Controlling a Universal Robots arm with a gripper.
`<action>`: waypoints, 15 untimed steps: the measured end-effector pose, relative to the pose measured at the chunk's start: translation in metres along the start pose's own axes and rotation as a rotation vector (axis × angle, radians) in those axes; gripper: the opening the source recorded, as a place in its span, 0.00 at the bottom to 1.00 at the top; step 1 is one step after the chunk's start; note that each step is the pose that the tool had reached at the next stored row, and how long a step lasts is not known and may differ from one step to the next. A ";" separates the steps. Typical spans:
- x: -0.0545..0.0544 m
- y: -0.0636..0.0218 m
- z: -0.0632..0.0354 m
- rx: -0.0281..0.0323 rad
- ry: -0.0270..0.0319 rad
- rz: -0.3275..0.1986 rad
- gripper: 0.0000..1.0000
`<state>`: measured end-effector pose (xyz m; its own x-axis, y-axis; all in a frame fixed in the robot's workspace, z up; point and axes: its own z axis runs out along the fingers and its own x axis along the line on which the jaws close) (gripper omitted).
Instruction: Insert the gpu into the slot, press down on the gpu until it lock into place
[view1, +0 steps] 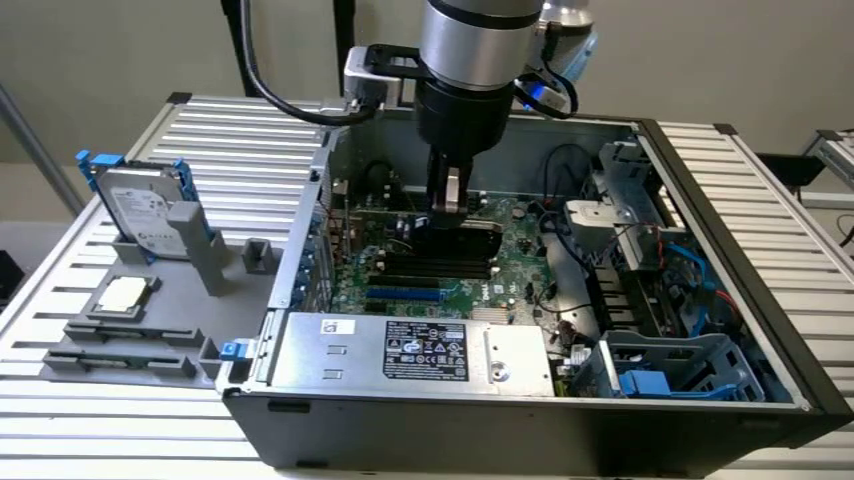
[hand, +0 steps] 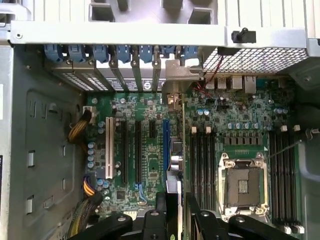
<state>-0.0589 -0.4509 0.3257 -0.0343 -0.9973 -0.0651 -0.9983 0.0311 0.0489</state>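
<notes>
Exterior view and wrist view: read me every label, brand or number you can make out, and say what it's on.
No text can be read here.
black label on the silver power-supply box: print too small to read.
white sticker on that box: too small.
hard drive, its top label: blurred.
motherboard, its printing: too small.
the gpu: no marking shows.

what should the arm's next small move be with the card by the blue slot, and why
Probably a short, slow push straight down on the card. It stands on edge at the claw, lined up along the blue slot, and I can't tell that it is seated yet.
</notes>
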 end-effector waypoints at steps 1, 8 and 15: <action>0.000 0.0023 0.0019 -0.0003 0.0001 -0.003 0.26; 0.003 0.0124 0.0107 -0.0010 0.0005 -0.010 0.26; 0.006 0.0119 0.0192 -0.0011 0.0003 -0.009 0.26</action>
<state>-0.0719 -0.4548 0.3067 -0.0249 -0.9976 -0.0652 -0.9985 0.0217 0.0494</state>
